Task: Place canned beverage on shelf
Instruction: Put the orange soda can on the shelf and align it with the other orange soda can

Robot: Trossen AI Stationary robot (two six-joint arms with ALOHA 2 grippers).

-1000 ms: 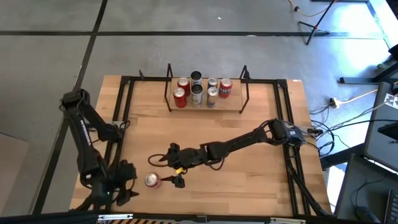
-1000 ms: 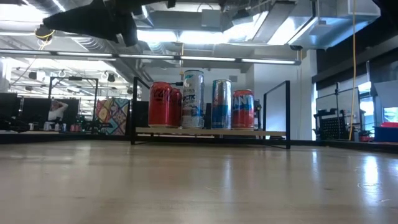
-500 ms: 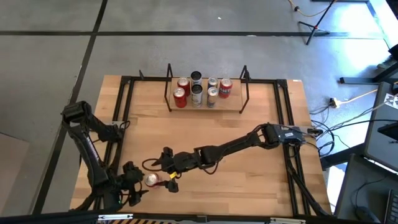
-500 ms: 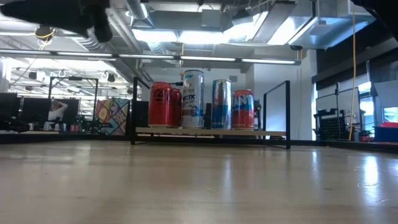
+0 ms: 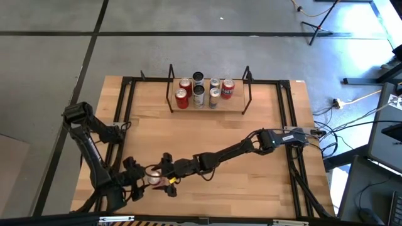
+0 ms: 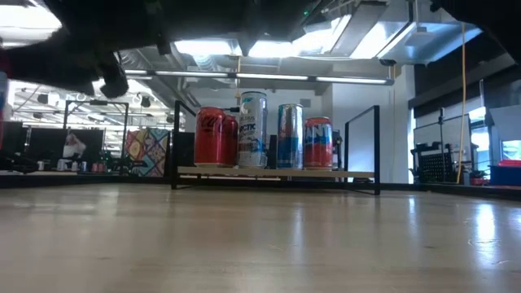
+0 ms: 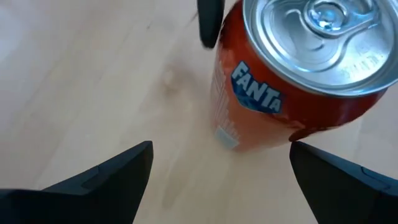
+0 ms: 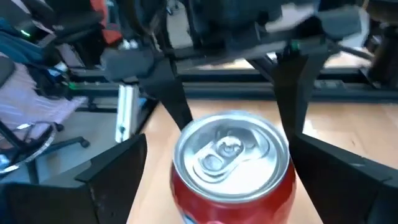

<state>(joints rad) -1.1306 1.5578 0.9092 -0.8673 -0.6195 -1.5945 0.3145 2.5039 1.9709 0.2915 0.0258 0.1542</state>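
Note:
An orange Fanta can (image 5: 152, 179) stands upright on the tabletop near the near edge, left of the middle. My left gripper (image 5: 141, 181) is open on the can's left. In the left wrist view, the can (image 7: 280, 81) stands just beyond its fingers. My right gripper (image 5: 165, 179) is open on the can's right, and its fingers stand on either side of the can (image 8: 231, 168) without touching it. The shelf (image 5: 208, 108), a small wood board with black wire ends, stands at the far edge with several cans (image 6: 262, 130) on it.
A black metal frame (image 5: 125, 100) runs along the table's left, far and right sides. Bare tabletop lies between the can and the shelf. The room behind the table shows in the low view, with a person (image 6: 75, 146) far off.
My right gripper has reached toward the table's near left, up to the Fanta can, and now stands around it. My left gripper has moved right toward the can from the other side. The can has stayed in place, upright.

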